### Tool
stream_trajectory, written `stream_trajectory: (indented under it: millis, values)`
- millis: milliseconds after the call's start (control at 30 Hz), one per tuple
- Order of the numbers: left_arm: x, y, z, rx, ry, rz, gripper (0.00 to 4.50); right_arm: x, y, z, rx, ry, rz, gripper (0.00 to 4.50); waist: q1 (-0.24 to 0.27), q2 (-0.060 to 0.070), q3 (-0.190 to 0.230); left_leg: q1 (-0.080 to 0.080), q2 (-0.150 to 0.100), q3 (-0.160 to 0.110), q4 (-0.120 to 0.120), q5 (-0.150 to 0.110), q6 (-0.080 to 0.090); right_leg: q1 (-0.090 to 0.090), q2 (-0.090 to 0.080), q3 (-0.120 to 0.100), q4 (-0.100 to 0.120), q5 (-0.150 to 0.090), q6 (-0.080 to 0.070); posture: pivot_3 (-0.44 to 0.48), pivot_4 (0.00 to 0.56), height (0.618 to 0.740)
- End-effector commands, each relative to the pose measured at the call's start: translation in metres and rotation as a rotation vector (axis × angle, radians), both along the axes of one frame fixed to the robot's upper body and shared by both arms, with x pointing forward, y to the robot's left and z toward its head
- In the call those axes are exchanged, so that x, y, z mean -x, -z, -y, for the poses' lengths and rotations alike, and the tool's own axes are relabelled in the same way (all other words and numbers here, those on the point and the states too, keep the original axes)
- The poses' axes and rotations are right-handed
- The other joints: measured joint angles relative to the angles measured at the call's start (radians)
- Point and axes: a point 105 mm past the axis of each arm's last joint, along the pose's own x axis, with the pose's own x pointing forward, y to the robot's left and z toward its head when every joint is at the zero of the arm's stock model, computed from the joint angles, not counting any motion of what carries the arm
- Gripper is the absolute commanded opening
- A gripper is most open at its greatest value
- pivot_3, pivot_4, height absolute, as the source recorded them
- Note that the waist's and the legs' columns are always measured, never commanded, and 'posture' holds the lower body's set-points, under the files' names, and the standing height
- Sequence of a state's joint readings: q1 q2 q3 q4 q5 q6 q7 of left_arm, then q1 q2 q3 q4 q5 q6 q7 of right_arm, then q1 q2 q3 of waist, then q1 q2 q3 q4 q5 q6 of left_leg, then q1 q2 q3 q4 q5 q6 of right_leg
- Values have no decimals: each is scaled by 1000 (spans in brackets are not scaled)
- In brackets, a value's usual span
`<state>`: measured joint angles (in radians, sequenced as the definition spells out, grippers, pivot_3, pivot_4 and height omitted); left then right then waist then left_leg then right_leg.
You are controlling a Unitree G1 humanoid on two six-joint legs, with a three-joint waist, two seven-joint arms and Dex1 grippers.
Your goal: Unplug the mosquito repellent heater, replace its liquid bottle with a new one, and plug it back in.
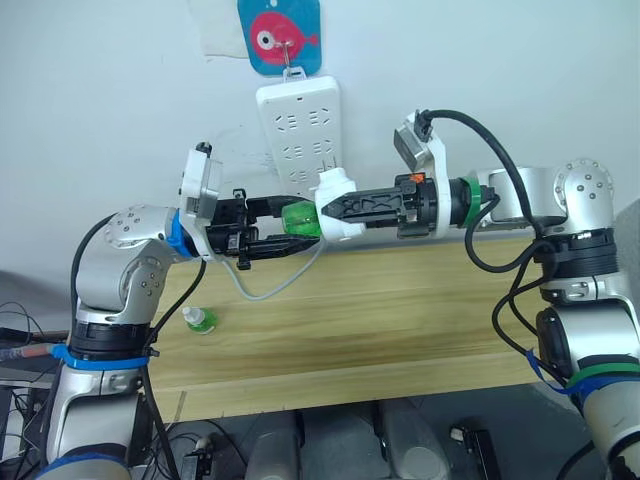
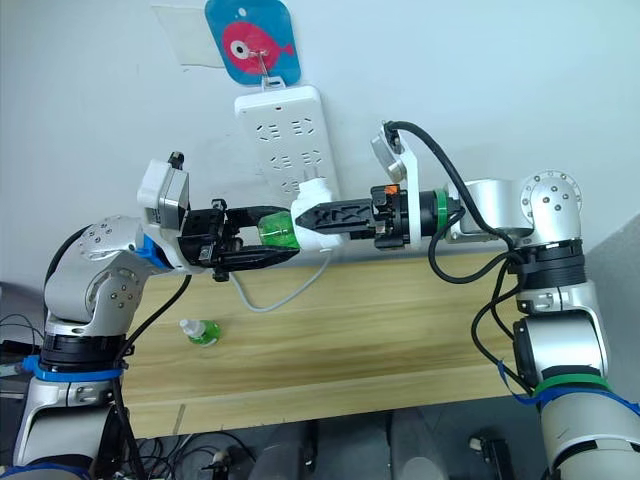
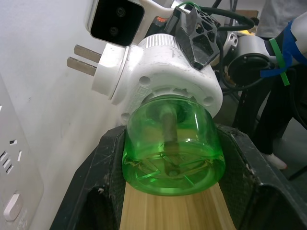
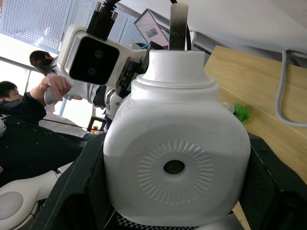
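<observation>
Right gripper: closed on the mosquito repellent heater, held in mid-air in front of the power strip, which hangs on the wall at its 12 o'clock. Left gripper: clamped on its liquid bottle, still seated in the heater. In the head views you have both arms meeting end to end above the table; bottle and heater share one near-level axis, bottle toward 9 o'clock, heater toward 3 o'clock, so you would likely part them by turning or drawing the bottle leftward along that line. The new one stands on the table at 7 o'clock of the joined pair, well apart, nearer your left arm. A white cable droops from the strip to the tabletop under the grippers. Left wrist view: the green bottle base sits between the two black fingers, heater beyond it, plug prongs bare and near the wall. Right wrist view: heater face with its round hole fills the jaws; people stand in the background. Open room lies to the left of the bottle; the wall and strip crowd the rear.
</observation>
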<state>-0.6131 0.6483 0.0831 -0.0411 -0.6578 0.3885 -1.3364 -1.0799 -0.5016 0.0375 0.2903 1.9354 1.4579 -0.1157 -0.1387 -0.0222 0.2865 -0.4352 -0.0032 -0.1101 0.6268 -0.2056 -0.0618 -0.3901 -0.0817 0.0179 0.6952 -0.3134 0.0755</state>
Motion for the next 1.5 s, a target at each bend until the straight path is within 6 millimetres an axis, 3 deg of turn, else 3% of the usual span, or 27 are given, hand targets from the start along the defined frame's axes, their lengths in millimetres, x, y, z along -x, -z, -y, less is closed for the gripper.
stream_trajectory:
  millis: [33,300,533,900,1500]
  values:
    - [4,-1,4,-37,32,28,2239,10,-24,-3,-85,-56,56,3019,0,0,0,0,0,0,0,0,0,0,0,0,0,0,0,-165,268,730]
    - [2,-1,1,-27,23,-5,2239,11,-25,-3,-93,-55,61,3019,0,0,0,0,0,0,0,0,0,0,0,0,0,0,0,-166,268,730]
    - [-2,0,0,-40,-4,-2,4483,11,-25,-3,-97,-54,63,3019,0,0,1,0,0,0,0,0,0,0,0,0,0,0,0,-167,268,730]
    - [-1,1,-5,-51,-19,41,4495,10,-23,-1,-89,-45,62,3019,0,0,1,0,0,0,0,0,0,0,0,0,0,0,0,-165,269,730]
    - [7,-9,-35,-62,-105,41,4495,7,-20,-1,-80,-13,59,3019,0,0,1,0,0,0,0,0,0,0,0,0,0,0,0,-156,248,730]
